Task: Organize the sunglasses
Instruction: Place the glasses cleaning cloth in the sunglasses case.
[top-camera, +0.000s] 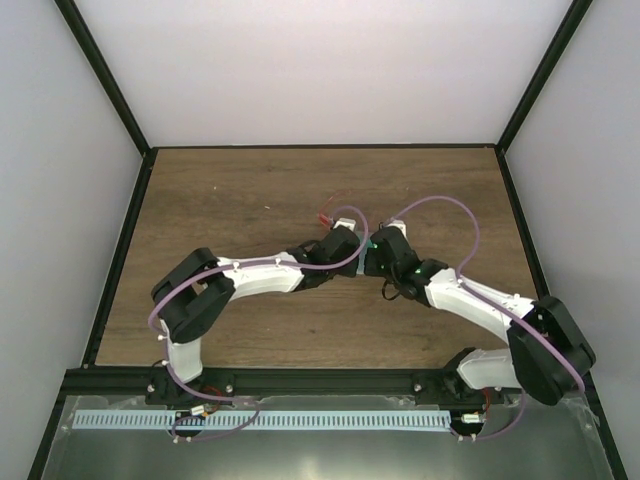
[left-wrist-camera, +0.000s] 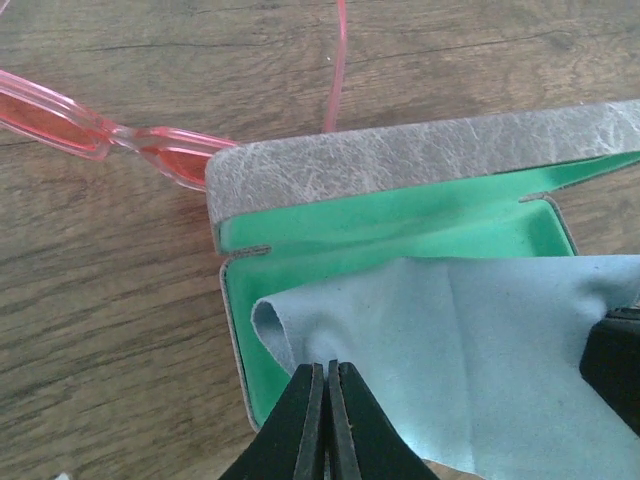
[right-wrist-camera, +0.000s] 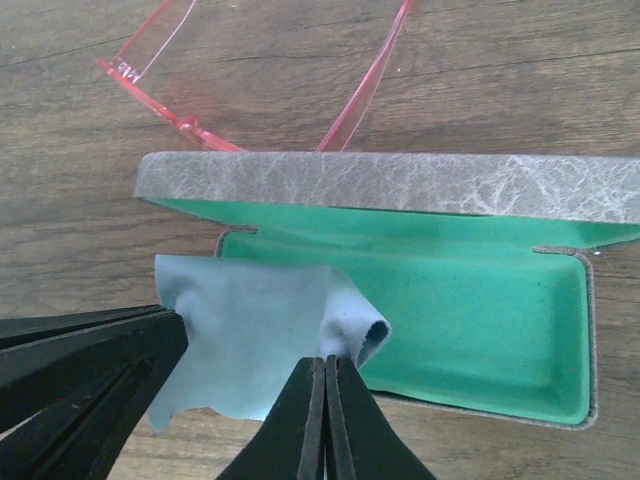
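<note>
The sunglasses (left-wrist-camera: 60, 120), with a thin red frame, lie open on the wood just behind the grey case's raised lid (left-wrist-camera: 400, 160). They also show in the right wrist view (right-wrist-camera: 360, 88) and in the top view (top-camera: 328, 214). The case (right-wrist-camera: 480, 330) lies open, showing its green lining. A pale blue cloth (left-wrist-camera: 480, 350) hangs over the case's near side. My left gripper (left-wrist-camera: 327, 370) is shut on one folded corner of the cloth. My right gripper (right-wrist-camera: 325, 362) is shut on the opposite corner of the cloth (right-wrist-camera: 250, 330). In the top view both grippers, left (top-camera: 345, 240) and right (top-camera: 378, 250), meet at mid-table.
The wooden table (top-camera: 220, 200) is bounded by black frame rails and white walls. The two arms bend inward toward each other, wrists nearly touching. The left gripper's black fingers (right-wrist-camera: 80, 370) show at the lower left of the right wrist view.
</note>
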